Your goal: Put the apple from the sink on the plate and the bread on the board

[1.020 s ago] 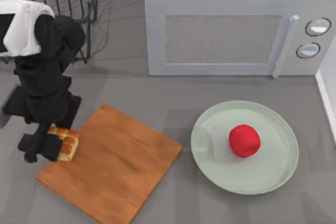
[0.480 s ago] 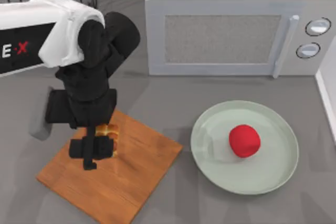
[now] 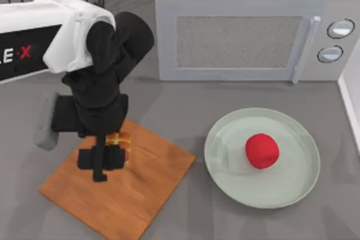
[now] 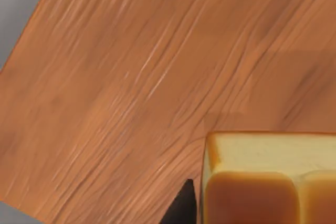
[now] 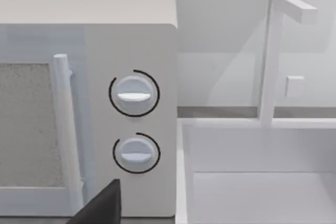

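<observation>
Bread clamped in left gripper over board

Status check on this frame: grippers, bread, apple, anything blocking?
Left gripper over the board, shut on the bread. Right arm parked, facing the microwave. Apple sits on the plate. Nothing in the way.

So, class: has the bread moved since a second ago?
Yes. The bread, held by the left gripper, went from the board's left edge rightward, toward the microwave.
</observation>
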